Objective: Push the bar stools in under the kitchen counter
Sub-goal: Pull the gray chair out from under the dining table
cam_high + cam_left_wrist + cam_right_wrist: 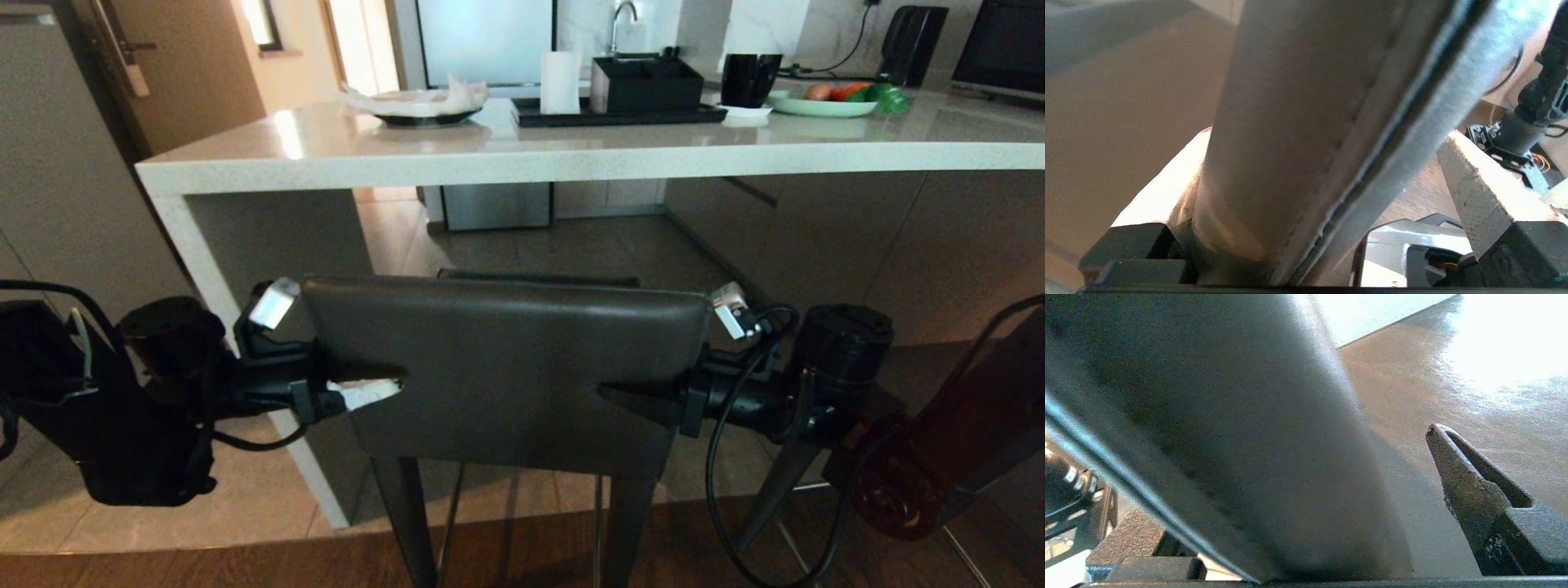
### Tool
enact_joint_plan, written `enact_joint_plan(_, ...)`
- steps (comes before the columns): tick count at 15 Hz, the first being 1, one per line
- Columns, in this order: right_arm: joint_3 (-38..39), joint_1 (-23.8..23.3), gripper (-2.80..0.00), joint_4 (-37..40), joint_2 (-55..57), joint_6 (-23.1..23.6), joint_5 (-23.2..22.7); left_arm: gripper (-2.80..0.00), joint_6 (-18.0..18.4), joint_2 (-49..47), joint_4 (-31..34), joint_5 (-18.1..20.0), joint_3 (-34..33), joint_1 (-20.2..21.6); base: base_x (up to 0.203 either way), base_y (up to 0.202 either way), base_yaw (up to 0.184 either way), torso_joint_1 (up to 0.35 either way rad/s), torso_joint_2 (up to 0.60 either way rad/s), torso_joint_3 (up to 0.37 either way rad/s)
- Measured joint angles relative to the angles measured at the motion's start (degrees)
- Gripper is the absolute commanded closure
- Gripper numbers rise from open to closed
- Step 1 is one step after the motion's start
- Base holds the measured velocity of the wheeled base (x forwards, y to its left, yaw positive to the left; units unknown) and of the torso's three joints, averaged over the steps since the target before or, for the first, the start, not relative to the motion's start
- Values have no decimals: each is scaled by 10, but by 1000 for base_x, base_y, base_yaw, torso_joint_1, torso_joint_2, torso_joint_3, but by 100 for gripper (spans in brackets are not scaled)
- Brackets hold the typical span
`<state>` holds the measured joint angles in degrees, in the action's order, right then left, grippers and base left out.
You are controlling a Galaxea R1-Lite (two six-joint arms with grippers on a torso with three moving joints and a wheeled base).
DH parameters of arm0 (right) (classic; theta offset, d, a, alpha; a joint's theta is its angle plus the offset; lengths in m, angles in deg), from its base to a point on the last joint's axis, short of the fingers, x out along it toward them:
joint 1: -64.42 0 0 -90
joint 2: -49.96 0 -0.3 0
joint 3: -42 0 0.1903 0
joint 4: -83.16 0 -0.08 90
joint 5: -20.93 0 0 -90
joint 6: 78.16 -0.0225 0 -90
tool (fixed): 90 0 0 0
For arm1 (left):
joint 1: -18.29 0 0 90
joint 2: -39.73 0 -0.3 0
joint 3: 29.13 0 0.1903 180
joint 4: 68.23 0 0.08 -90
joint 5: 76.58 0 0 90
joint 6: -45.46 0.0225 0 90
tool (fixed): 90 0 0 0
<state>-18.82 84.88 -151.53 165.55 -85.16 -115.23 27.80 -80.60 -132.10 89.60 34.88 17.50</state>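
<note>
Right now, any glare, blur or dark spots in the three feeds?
Head view: window glare streaks the kitchen counter; the bar stool's backrest is dim but sharp. Left wrist view: backrest fills the frame, soft, too close. Right wrist view: floor blown out at one corner, backrest dark and grainy.

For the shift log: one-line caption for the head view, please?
Both open grippers, left and right, straddle the bar stool's backrest facing the kitchen counter.
</note>
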Motion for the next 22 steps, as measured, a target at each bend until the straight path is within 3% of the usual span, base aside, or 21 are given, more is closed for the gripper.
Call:
enact_joint_plan(7,16,7,-280,-2,-9,0,17,-280,73,25,-1,-12,-91,39,0,0,0,0,0,0)
enact_joint_plan(10,15,12,-280,-1,-9,-1,18,-280,76,28,-1,-14,-100,44,-80,0,1,3,3,-5)
enact_joint_plan(22,12,16,-280,-1,-7,-1,18,-280,74,40,1,-13,-106,33,-196,0,0,1,4,3)
